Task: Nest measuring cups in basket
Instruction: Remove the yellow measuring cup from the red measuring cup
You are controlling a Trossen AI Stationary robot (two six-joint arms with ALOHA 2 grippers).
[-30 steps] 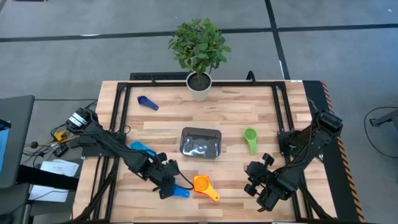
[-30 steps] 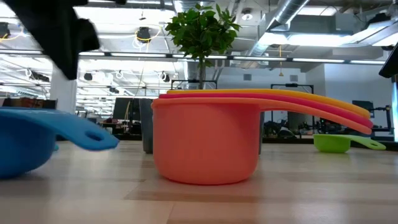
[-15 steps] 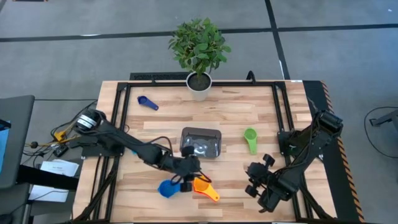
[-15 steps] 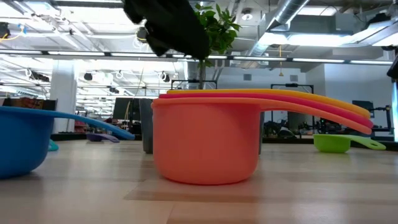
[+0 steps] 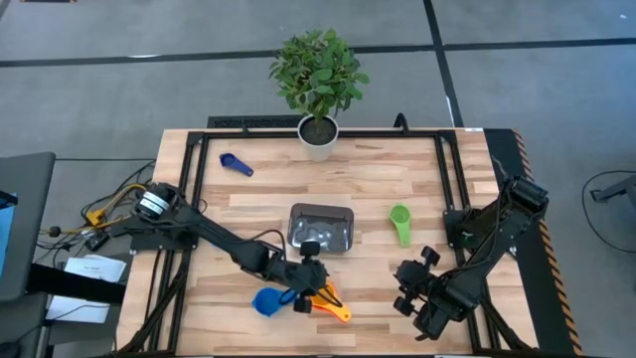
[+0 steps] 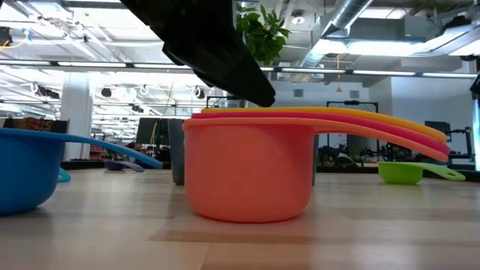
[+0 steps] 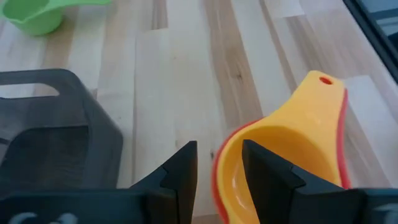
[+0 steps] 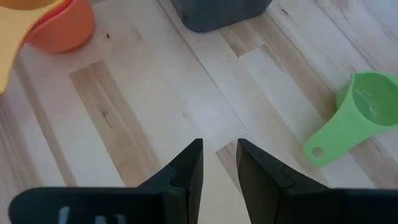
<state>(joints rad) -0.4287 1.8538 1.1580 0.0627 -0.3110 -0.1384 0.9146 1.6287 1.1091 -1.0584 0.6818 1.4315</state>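
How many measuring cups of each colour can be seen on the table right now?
Dark blue cup: 1
Blue cup: 1
Green cup: 1
Orange cup: 1
Red cup: 1, nested in the orange one
Yellow cup: 1, nested on top
Total: 6, none in the basket

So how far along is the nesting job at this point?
Partly done: the yellow, red and orange cups sit stacked together on the table, outside the basket, which holds no cups. In hand: the left gripper stands open, one finger each side of the stack's rim. Left: the blue cup, green cup and small dark blue cup lie loose. The right gripper waits by the table's near edge.
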